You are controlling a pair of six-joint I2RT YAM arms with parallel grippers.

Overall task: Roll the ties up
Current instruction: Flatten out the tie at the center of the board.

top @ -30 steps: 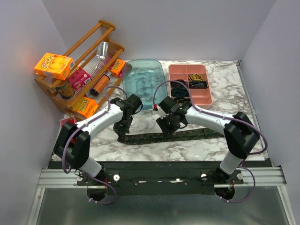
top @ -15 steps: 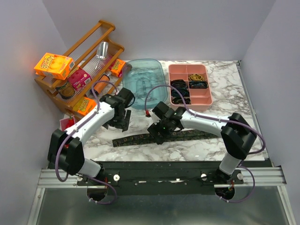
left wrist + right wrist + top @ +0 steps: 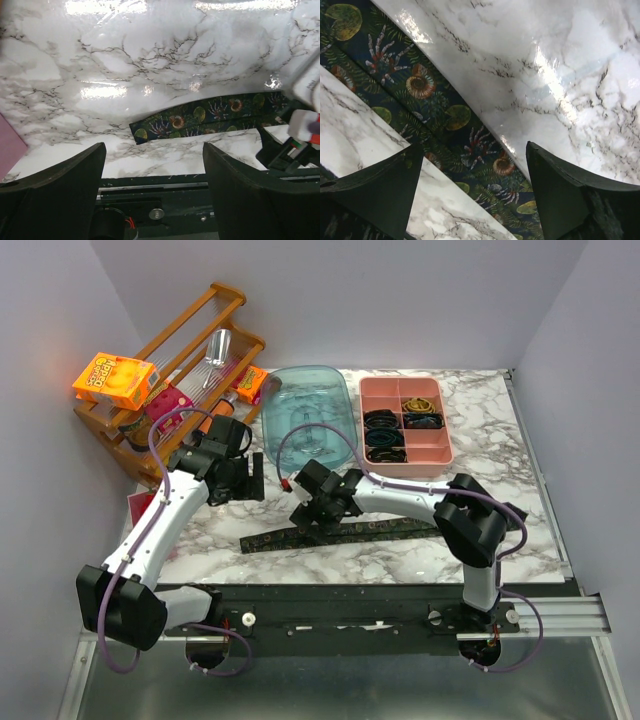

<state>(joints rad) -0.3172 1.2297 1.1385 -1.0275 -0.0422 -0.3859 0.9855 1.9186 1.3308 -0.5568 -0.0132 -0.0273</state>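
Wooden rack (image 3: 170, 390) stands left of the tub (image 3: 308, 420). Left gripper (image 3: 250, 480) hangs off the tub's near-left corner, fingers (image 3: 55, 172) apart, nothing between them. The tie (image 3: 340, 533), dark with a shell-and-leaf print, lies flat and unrolled on the marble table (image 3: 520, 500) in front of the tub, running left to right. Right gripper (image 3: 305, 518) sits low over the tie's left part, fingers (image 3: 570, 190) spread, cloth passing between them. Pink tray (image 3: 405, 420) sits right of the tub.
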